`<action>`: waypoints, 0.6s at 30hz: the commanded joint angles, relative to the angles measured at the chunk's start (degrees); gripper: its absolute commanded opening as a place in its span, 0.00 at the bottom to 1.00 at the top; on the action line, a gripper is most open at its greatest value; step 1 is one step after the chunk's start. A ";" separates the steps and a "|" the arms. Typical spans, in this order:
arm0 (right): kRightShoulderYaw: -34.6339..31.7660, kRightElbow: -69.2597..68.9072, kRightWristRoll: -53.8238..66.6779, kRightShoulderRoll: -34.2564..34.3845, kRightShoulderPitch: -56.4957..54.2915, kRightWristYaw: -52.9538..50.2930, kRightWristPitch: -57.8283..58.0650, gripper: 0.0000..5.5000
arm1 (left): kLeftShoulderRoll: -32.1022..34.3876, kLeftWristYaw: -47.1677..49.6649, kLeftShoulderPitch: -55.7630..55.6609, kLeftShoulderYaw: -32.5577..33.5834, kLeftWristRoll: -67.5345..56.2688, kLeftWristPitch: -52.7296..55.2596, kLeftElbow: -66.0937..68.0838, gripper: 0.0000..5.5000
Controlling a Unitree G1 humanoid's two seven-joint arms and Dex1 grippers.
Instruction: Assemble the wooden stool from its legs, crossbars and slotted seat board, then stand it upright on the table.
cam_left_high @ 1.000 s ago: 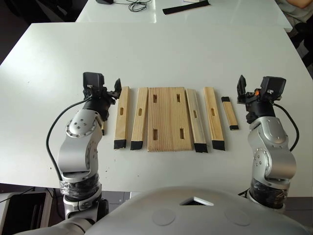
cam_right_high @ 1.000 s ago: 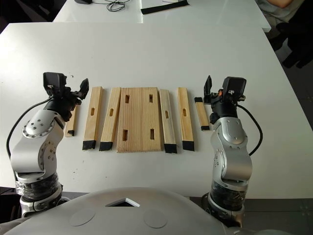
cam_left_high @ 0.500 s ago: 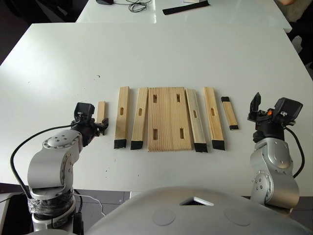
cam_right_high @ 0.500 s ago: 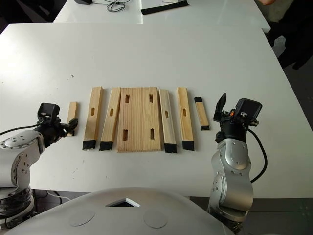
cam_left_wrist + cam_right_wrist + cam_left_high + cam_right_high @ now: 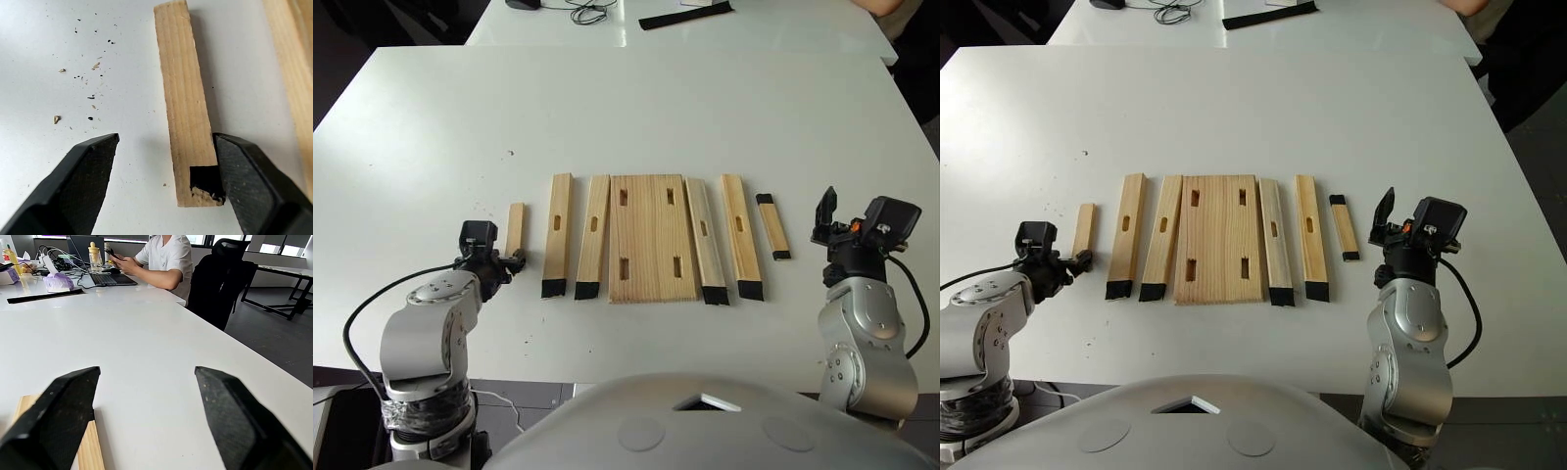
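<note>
Overhead, the slotted seat board lies flat on the table. Two pale, dark-tipped legs lie on each side of it, and a short crossbar ends the row at either side. The left gripper sits at the near end of the left crossbar. The right gripper hovers near the other crossbar, apart from it.

From the left wrist, the jaws stand wide around the black-patched crossbar end, which lies off-centre, close against one finger. Centring before closing would likely give a squarer grip.

From the right wrist, that gripper's fingers are spread wide and empty.
</note>
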 commanded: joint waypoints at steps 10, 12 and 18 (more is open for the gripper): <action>0.82 0.98 -0.88 0.10 0.03 0.03 0.35 0.65 | -0.35 -2.65 1.33 -1.55 -1.75 -0.63 6.19 0.65; 0.87 1.04 -1.10 0.38 0.51 -0.09 0.05 0.65 | -0.66 -2.88 0.58 -1.07 -2.07 0.10 7.36 0.65; 3.14 0.71 -2.57 0.19 1.08 -0.17 -0.31 0.65 | -1.42 -3.39 1.29 -3.19 -2.18 -0.46 10.34 0.65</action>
